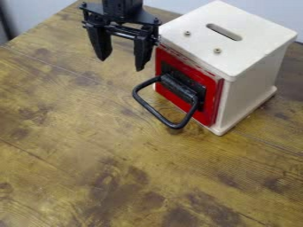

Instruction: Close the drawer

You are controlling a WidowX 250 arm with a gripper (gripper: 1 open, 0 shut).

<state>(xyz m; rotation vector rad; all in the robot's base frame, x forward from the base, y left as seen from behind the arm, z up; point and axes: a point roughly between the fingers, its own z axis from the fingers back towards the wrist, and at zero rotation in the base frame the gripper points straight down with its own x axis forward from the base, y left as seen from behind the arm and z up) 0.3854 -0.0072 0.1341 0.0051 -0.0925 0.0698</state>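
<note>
The red drawer (204, 87) sits in the pale wooden cube casing (229, 44) at the upper right, its front nearly flush with the casing. Its red front plate (180, 85) faces left and front. The large black wire loop handle (157, 105) sticks out from it above the table. My gripper (122, 53) hovers just left of the casing, behind the handle, fingers pointing down. It is open and empty, and touches nothing.
The wooden table (106, 160) stretches to the front and left. A dark object (6, 19) shows at the top left corner past the table edge.
</note>
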